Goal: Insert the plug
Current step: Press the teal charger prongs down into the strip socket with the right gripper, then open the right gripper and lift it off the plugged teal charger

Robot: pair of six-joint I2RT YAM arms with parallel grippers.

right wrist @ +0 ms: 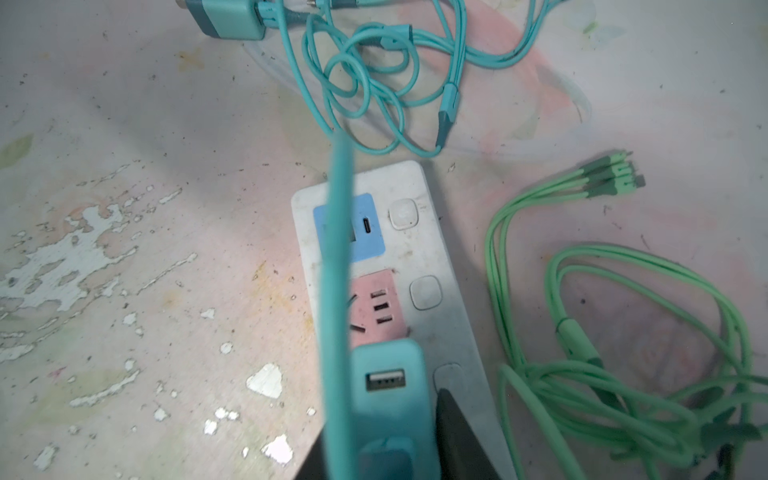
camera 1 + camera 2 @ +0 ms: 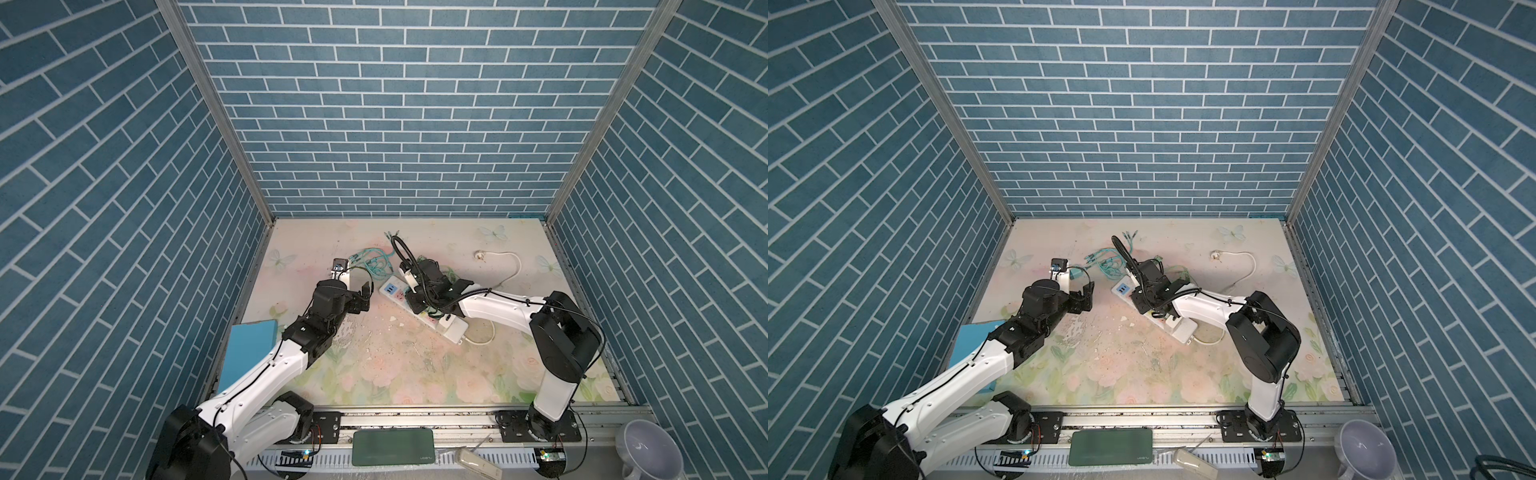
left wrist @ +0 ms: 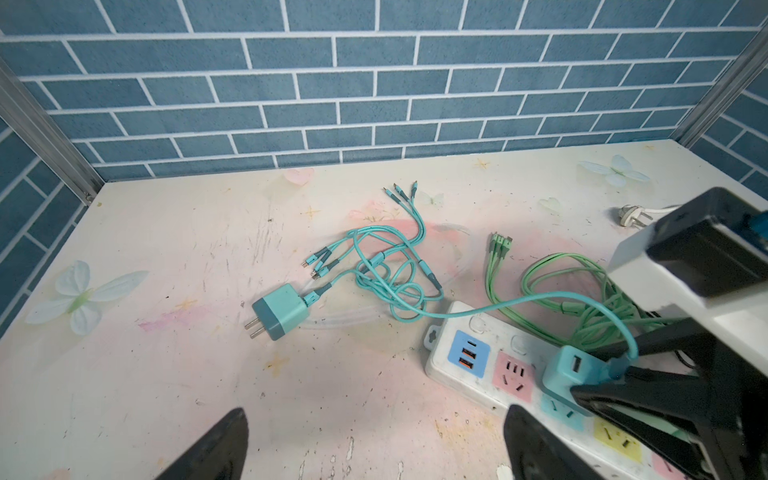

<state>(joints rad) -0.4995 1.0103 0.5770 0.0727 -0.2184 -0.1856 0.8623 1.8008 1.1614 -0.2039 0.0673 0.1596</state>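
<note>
PLUG: teal plug (image 1: 388,399) is standing upright on the power strip (image 1: 436,257), next to the pink socket, apparently seated | RIGHT: right gripper (image 3: 586,372) is flanking it, likely steadying; actual grip unclear | LEFT: left gripper (image 3: 374,449) is hanging wide open, empty | ROOM: green cables (image 1: 623,374) are crowding one side, with bare table (image 1: 124,166) on the other

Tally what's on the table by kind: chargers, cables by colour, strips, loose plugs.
teal chargers: 2
teal cables: 2
green cables: 2
power strip: 1
white corded plug: 1
Total: 8
</note>
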